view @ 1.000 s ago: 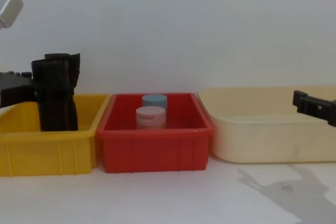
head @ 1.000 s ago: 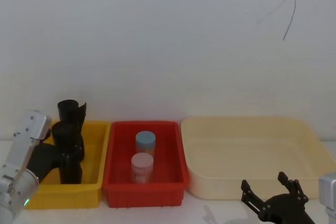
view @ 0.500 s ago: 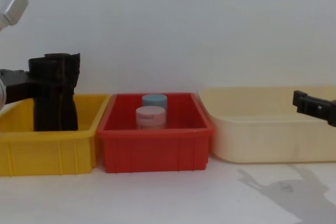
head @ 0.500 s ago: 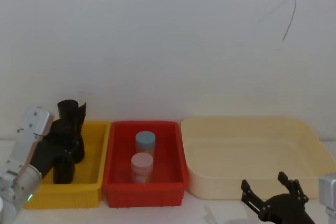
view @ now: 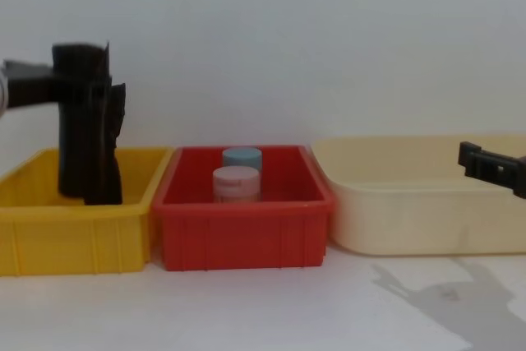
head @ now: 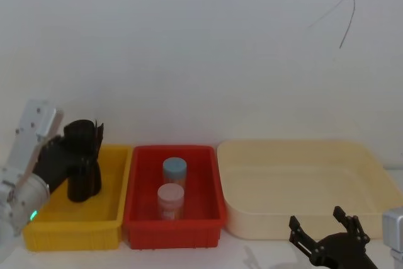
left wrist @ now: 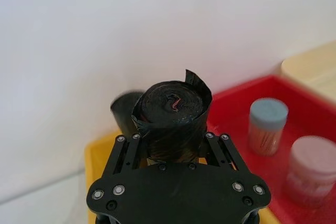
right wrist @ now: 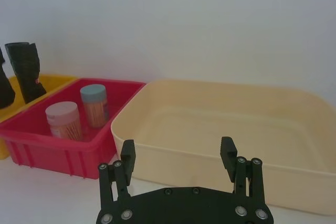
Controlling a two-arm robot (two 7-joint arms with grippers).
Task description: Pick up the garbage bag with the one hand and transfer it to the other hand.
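Left gripper point(left wrist: 173, 148): fingers clamped on the smooth black matte plastic garbage-bag roll point(view: 82, 121). Roll is upright over the yellow plastic bin point(view: 74, 236), lower end within the bin walls. Right gripper point(right wrist: 178, 153): fingers spread wide, holding nothing, low in front of the cream plastic tray point(right wrist: 299, 182).

No text, label or number can be read on the garbage bag point(view: 82, 154), red bin point(view: 238, 240) or yellow bin point(view: 74, 244)
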